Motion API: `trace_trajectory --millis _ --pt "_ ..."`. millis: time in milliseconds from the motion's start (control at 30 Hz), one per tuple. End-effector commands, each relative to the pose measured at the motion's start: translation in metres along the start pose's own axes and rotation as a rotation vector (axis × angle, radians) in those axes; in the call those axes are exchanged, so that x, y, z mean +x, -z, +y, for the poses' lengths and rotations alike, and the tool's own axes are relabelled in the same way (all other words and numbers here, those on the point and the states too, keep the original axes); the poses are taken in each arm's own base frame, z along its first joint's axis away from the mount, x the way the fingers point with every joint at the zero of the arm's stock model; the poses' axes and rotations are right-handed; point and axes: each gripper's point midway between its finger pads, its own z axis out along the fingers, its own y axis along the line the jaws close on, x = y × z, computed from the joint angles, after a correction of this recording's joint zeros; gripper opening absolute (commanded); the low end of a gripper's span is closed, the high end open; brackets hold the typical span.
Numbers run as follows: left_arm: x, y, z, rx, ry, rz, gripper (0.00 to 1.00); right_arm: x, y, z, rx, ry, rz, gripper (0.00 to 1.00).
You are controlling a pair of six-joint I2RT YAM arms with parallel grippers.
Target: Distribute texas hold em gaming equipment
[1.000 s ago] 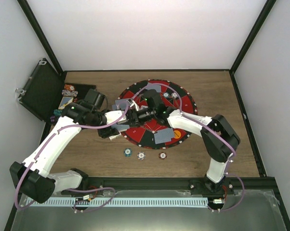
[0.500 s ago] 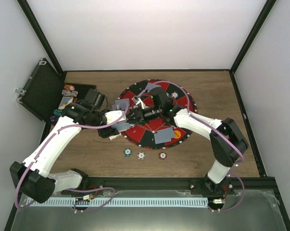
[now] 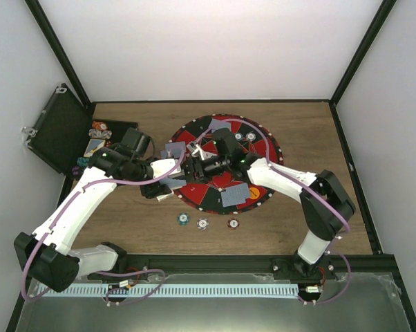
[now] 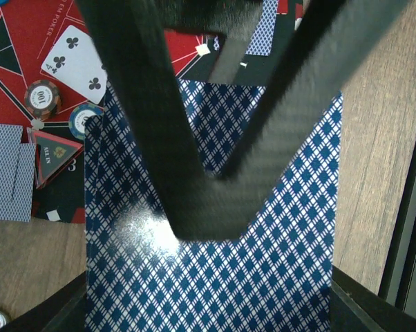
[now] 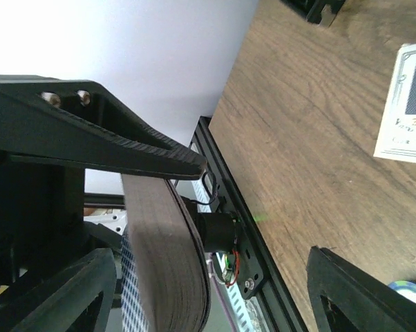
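Over a wooden table (image 3: 125, 228), the left gripper (image 4: 208, 207) pinches a blue-backed card deck (image 4: 277, 277) at the poker mat (image 3: 277, 158)'s left edge while the right gripper (image 3: 196, 156), jaws spread, apparently must next nip one card to deal.

Brown wood-grain tabletop (image 3: 312, 207), carrying a large round red-and-black mat (image 3: 265, 148) at its middle.
On bare wood just in front of the mat, 3 round striped-edge poker chips in a row: blue-green chip (image 3: 184, 220), white chip (image 3: 202, 223), dark red chip (image 3: 233, 223). Toward the far-left corner, a cluster of orange-and-white chips (image 3: 99, 129) and a pale rectangular card (image 3: 95, 146), inside an open black hard case (image 3: 56, 128) at the left edge.
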Motion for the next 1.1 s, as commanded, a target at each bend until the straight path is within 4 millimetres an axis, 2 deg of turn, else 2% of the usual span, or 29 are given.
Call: trace_trajectory --millis 0,133,267,533,633,733,900,1067 --pt "-0.012 0.009 0.001 -0.007 -0.027 -0.045 0.11 -0.004 -0.018 0.01 -0.048 0.01 0.029 0.78" --pt "-0.012 0.009 0.001 -0.011 -0.029 -0.041 0.11 -0.004 -0.026 0.006 -0.061 0.002 0.05 0.78" --pt "-0.012 0.009 0.001 -0.008 -0.028 -0.044 0.11 -0.003 -0.029 -0.005 -0.031 -0.017 0.054 0.77" --pt "-0.013 0.012 0.001 -0.016 -0.035 -0.048 0.11 -0.004 -0.002 -0.05 0.078 -0.082 -0.009 0.68" --pt "-0.013 0.013 0.0 -0.014 -0.036 -0.052 0.11 -0.002 0.007 -0.058 0.086 -0.106 -0.024 0.62" --pt "-0.013 0.011 0.0 -0.007 -0.032 -0.051 0.11 -0.003 0.011 -0.048 0.064 -0.097 -0.034 0.58" --pt "-0.012 0.009 0.0 -0.006 -0.031 -0.048 0.11 -0.012 0.021 -0.018 0.021 -0.052 -0.065 0.52" --pt "-0.012 0.008 0.0 -0.005 -0.03 -0.049 0.11 -0.016 0.031 0.005 -0.013 -0.031 -0.087 0.36"
